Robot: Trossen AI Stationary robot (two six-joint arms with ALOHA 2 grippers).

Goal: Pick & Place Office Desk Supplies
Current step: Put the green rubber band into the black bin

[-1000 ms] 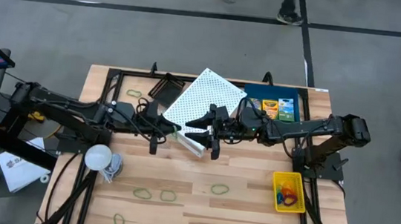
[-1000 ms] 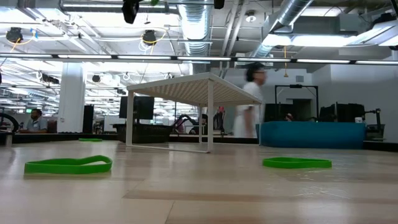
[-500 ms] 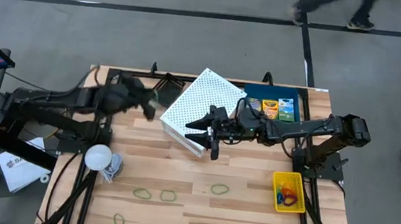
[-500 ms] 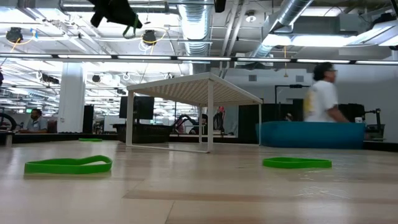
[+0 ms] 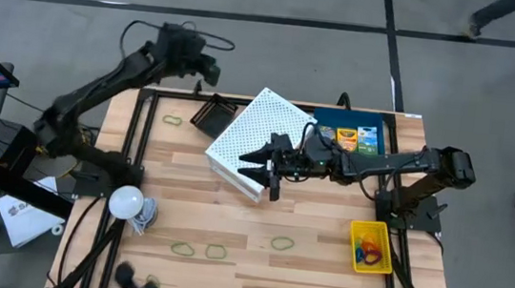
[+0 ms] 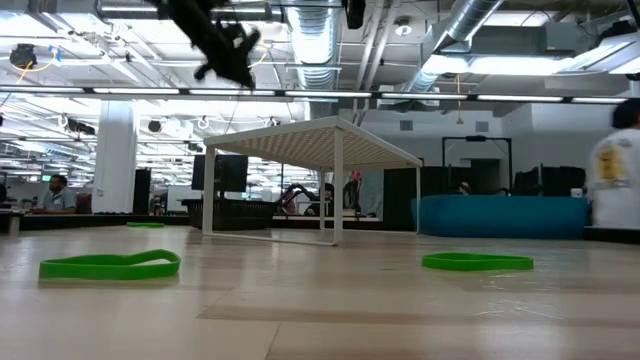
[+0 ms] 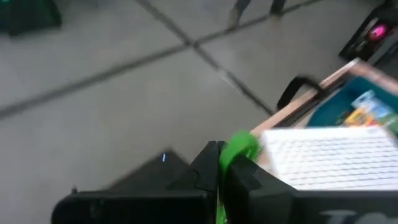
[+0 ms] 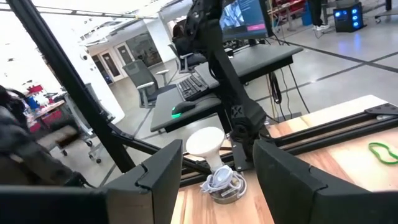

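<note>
Because the left pincer (image 7: 222, 177) hangs beyond the table's (image 5: 321, 266) far-left corner, pinching a green band (image 7: 235, 149), a slip would drop it to the floor. The right pincer (image 5: 269, 169), spread, hovers beside the white rack (image 5: 258, 135).

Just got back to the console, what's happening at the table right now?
The left gripper is raised over the table's far-left corner, shut on a green rubber band, near the black tray. The right gripper hovers open by the white perforated shelf mid-table. More green bands lie on the near boards. The crayon packs sit in the blue tray; the yellow tray holds bands.
</note>
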